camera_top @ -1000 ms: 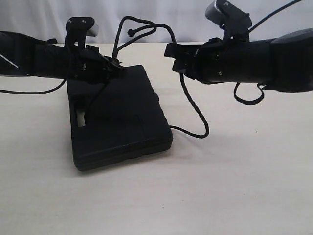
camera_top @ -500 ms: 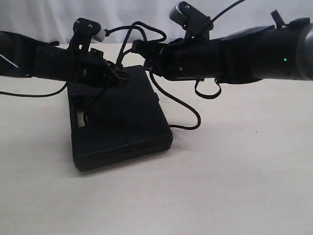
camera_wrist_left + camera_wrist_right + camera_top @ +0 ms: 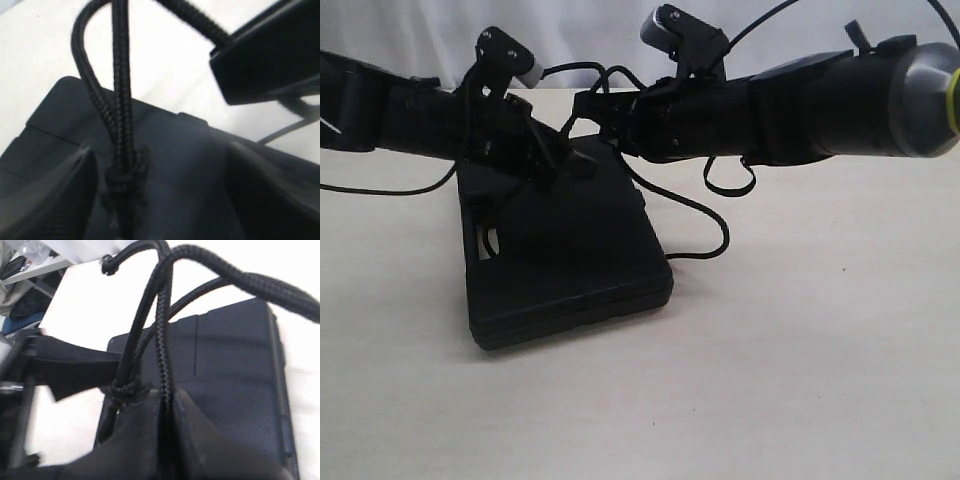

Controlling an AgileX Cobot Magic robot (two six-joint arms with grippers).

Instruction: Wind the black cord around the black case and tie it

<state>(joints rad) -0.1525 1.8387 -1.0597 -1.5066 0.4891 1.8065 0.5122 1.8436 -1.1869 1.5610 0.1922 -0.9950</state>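
Black cord (image 3: 162,340), half-hidden, is pinched by right end effector (image 3: 167,410); left end effector (image 3: 160,167) gapes.

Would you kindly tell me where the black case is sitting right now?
In the exterior view the black case lies flat on the table, left of centre. The black cord loops onto the table just off its right edge.
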